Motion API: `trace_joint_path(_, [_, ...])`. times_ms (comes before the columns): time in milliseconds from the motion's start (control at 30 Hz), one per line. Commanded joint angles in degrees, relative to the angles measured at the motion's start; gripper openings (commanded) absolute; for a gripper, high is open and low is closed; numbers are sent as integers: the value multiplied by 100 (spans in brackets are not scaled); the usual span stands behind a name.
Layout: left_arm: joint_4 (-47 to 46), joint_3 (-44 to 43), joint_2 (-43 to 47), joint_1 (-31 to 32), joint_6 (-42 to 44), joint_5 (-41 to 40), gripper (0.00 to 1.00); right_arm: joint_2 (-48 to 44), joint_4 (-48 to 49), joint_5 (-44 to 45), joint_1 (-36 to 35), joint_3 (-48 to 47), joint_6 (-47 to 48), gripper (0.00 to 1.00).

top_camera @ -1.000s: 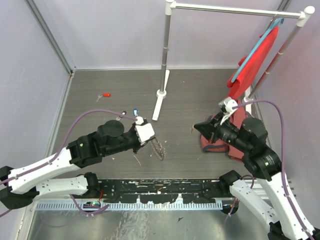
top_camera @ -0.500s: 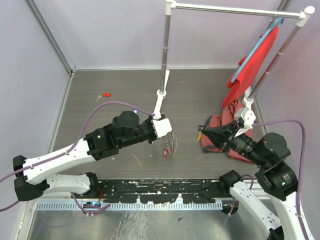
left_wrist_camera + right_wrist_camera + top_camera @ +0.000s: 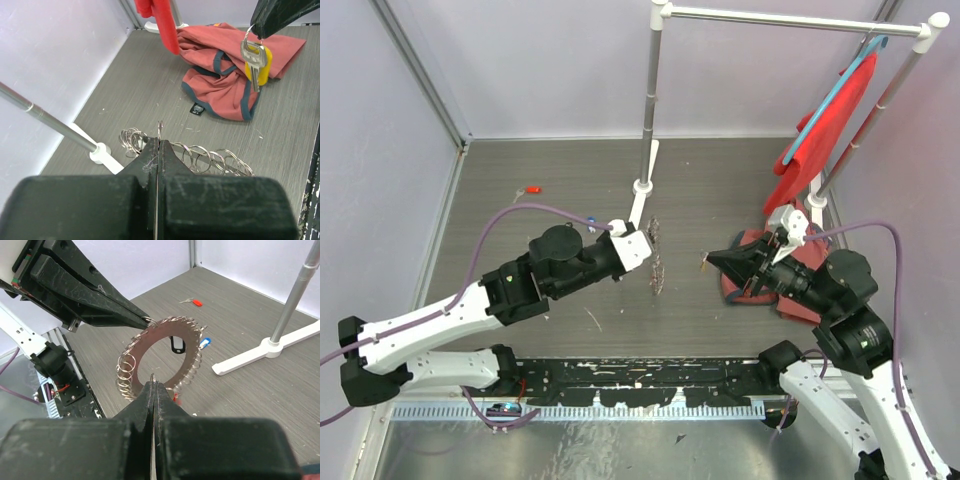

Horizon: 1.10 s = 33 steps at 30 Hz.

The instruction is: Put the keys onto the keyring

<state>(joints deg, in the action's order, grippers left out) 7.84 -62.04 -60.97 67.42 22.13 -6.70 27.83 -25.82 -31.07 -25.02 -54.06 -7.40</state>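
The keyring (image 3: 186, 371), a flat grey ring fringed with small silvery split rings, hangs upright above the floor. My left gripper (image 3: 159, 142) is shut on its rim; from above, the keyring (image 3: 657, 262) shows edge-on. Just to its right my right gripper (image 3: 712, 262) is shut on the small ring of a yellow-headed key (image 3: 257, 60), which dangles from the fingertips. Loose on the floor lie a red key (image 3: 532, 189), a blue key (image 3: 204, 343) and a black key (image 3: 176, 344), the last seen through the ring. Something small and red (image 3: 176, 399) hangs at the ring's lower edge.
A clothes rack stands behind, its white foot (image 3: 642, 190) just past the keyring. A red cloth (image 3: 825, 125) hangs from the rack. A crumpled red garment (image 3: 225, 75) lies on the floor beneath my right arm. Pale walls enclose the left, back and right sides.
My left arm carried the keyring rightward and away from the bases, turning it edge-on to the top camera. My right gripper rose a little, keeping the yellow key close to the ring.
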Motion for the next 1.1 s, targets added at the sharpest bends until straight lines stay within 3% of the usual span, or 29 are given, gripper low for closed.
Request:
trace_joint_path(0, [-502, 44, 102, 25, -138, -279, 0, 214, 724, -266, -4, 0, -152, 1])
trace_joint_path(333, [-397, 45, 31, 27, -262, -127, 0, 310, 1601, -550, -5, 459, -651, 1])
trace_joint_path(633, [409, -743, -440, 165, -379, -6, 0, 313, 1815, -707, -10, 489, -609, 1])
trace_joint_path(800, [-338, -253, -373, 254, -446, -8, 0, 246, 1776, -766, -10, 489, -395, 1])
trace_joint_path(1067, [-215, -193, -83, 356, -323, 61, 0, 143, 1381, -754, -11, 357, 140, 1])
